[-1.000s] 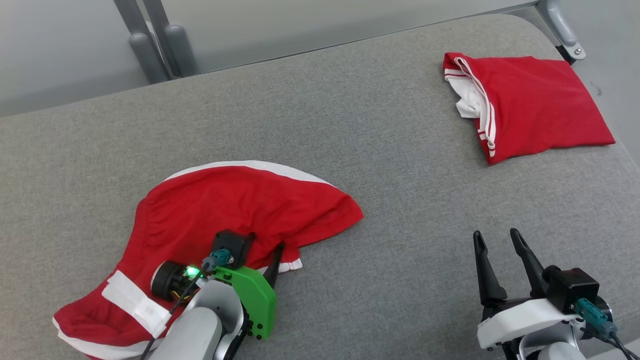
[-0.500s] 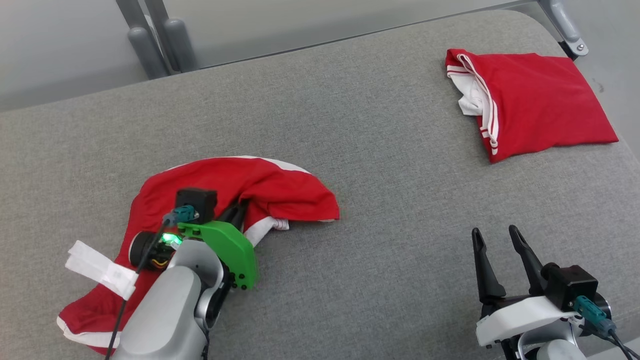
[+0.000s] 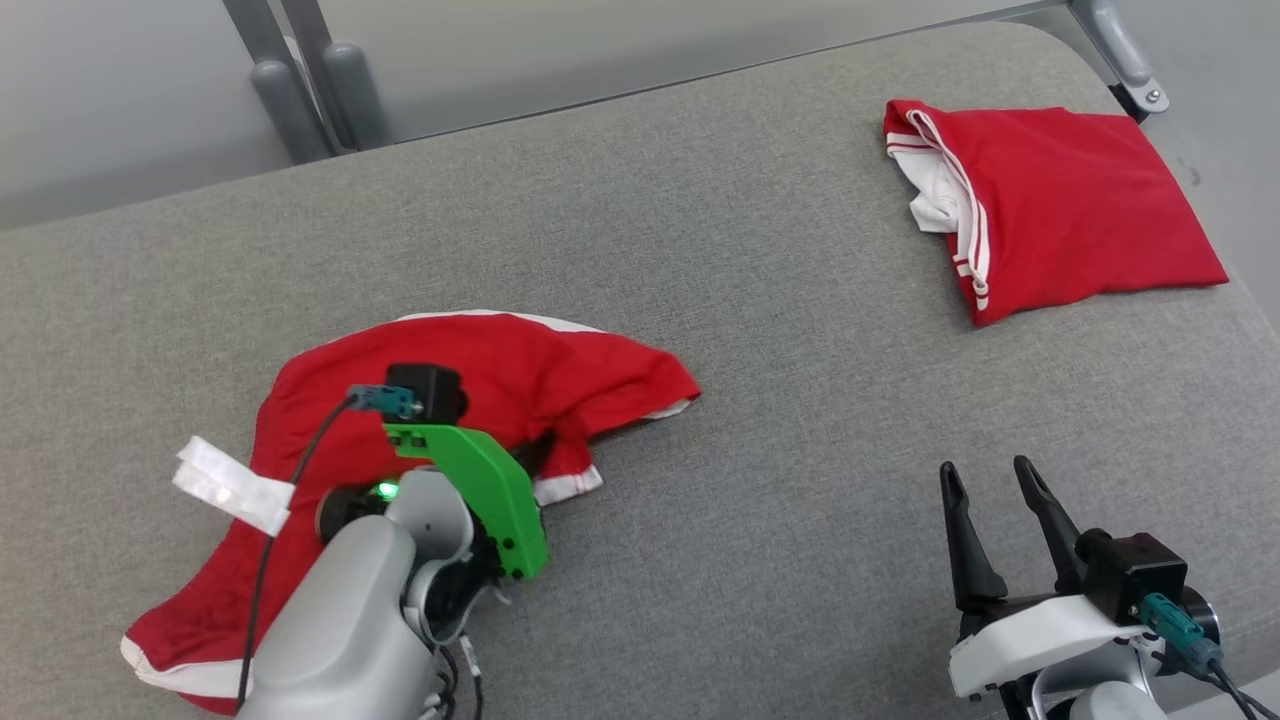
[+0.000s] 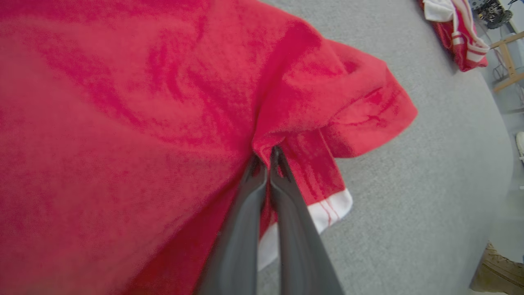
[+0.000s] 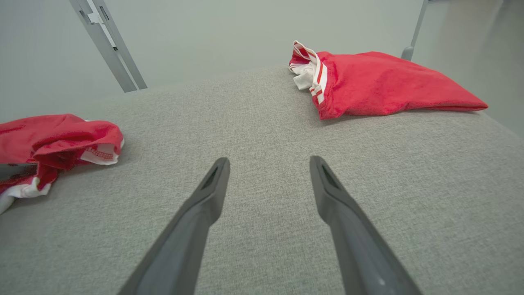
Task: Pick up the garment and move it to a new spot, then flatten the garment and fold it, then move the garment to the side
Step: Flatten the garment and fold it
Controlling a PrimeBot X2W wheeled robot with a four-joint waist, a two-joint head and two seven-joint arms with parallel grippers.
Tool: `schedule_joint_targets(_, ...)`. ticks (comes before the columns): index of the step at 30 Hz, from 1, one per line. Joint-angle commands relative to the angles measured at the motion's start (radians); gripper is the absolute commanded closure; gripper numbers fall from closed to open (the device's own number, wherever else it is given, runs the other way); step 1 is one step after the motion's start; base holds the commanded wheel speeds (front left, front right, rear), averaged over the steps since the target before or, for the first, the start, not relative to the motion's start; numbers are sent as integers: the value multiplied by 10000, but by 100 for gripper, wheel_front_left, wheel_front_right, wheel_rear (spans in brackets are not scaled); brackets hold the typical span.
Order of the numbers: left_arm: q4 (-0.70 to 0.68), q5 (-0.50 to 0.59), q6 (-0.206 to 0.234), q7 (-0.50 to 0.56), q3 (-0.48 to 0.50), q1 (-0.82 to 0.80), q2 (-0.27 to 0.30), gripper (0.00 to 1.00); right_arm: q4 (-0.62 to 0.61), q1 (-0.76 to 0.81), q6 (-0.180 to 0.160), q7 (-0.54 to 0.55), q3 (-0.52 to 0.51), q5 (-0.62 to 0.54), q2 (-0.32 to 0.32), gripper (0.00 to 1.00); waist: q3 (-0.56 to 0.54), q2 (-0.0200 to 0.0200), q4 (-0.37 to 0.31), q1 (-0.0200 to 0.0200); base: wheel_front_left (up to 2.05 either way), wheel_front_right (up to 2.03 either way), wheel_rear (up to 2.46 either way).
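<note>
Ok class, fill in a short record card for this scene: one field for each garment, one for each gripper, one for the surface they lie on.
surface: grey padded top
loose garment: red with white trim, crumpled, near left of the head view
folded garment: red with white stripes, far right, lying apart from the other
left gripper: shut on a fold of the loose garment
right gripper: open, holding nothing, over bare surface

Near left on padded surface [image 3: 760, 300]: crumpled garment [image 3: 480, 370], left gripper [image 4: 266, 152] at its near edge. Far right: folded garment [image 3: 1070, 200]. Near right, apart from both: right gripper [image 3: 984, 470]. Behind far edge: frame legs [image 3: 345, 95].
</note>
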Motion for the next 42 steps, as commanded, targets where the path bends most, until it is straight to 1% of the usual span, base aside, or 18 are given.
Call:
schedule_joint_targets(1, -489, -480, -53, 330, -396, 328, 84, 100, 39, 35, -3, -28, -24, -65, -3, 0, -57, 0, -5, 0, 0, 0, 0)
schedule_joint_targets(6, -2605, -2132, -52, 1356, -1384, 951, 925, 100, 88, 183, -3, -28, -103, -104, -3, 0, -197, 0, 70, 0, 0, 0, 0)
schedule_joint_targets(10, -3965, -3001, -54, 1765, -1783, 1272, 1437, 100, 104, 190, -3, -28, -74, -127, -3, 0, -274, 0, 147, 0, 0, 0, 0)
schedule_joint_targets(16, -5533, -3522, -54, 2088, -2352, 1589, 1765, 100, 107, 151, -3, -28, -17, -113, -5, 0, -266, 0, 176, 0, 0, 0, 0)
schedule_joint_targets(20, -6000, -3789, -54, 2380, -2578, 1706, 1797, 100, 80, 125, -3, -28, -29, -79, -3, 0, -152, 0, 143, 0, 0, 0, 0)
schedule_joint_targets(23, -5792, -3733, 41, 2433, -2541, 1454, 1740, 100, 76, 36, -3, -28, 15, -46, -3, 0, -9, 0, 77, 0, 0, 0, 0)
schedule_joint_targets(27, -5000, -3337, 296, 1979, -2260, 795, 1509, 100, 95, -76, -3, -28, 72, -19, -3, 0, 184, 0, -53, 0, 0, 0, 0)
schedule_joint_targets(28, -4653, -3113, 427, 1736, -2136, 576, 1440, 100, 102, -117, -3, -28, 82, -15, -4, 0, 228, 0, -97, 0, 0, 0, 0)
schedule_joint_targets(31, -3678, -2831, 504, 1424, -2058, 68, 1288, 100, 111, -218, -3, -28, 122, -12, -3, 0, 367, 0, -235, 0, 0, 0, 0)
schedule_joint_targets(37, -1773, -2278, 421, 706, -1961, -822, 1069, 100, 116, -245, -3, -28, 100, 63, -3, 0, 535, 0, -449, 0, 0, 0, 0)
schedule_joint_targets(38, -1461, -2077, 532, 342, -1911, -1013, 1075, 100, 119, -241, -3, -28, 98, 73, -3, 0, 555, 0, -466, 0, 0, 0, 0)
schedule_joint_targets(39, -1196, -1837, 588, 48, -1944, -1152, 1079, 89, 119, -243, -3, -28, 96, 73, -1, 0, 567, 0, -478, 0, 0, 0, 0)
schedule_joint_targets(40, -903, -1509, 641, -278, -2062, -1262, 1077, 63, 126, -248, -3, -28, 104, 76, -1, 0, 570, 0, -496, 0, 0, 0, 0)
schedule_joint_targets(41, -691, -1329, 628, -536, -2156, -1316, 1059, 15, 134, -250, -3, -28, 118, 78, -3, 0, 565, 0, -514, 0, 0, 0, 0)
schedule_joint_targets(42, -463, -1217, 559, -726, -2229, -1301, 952, 0, 142, -244, -3, -28, 118, 101, -3, 0, 548, 0, -528, 0, 0, 0, 0)
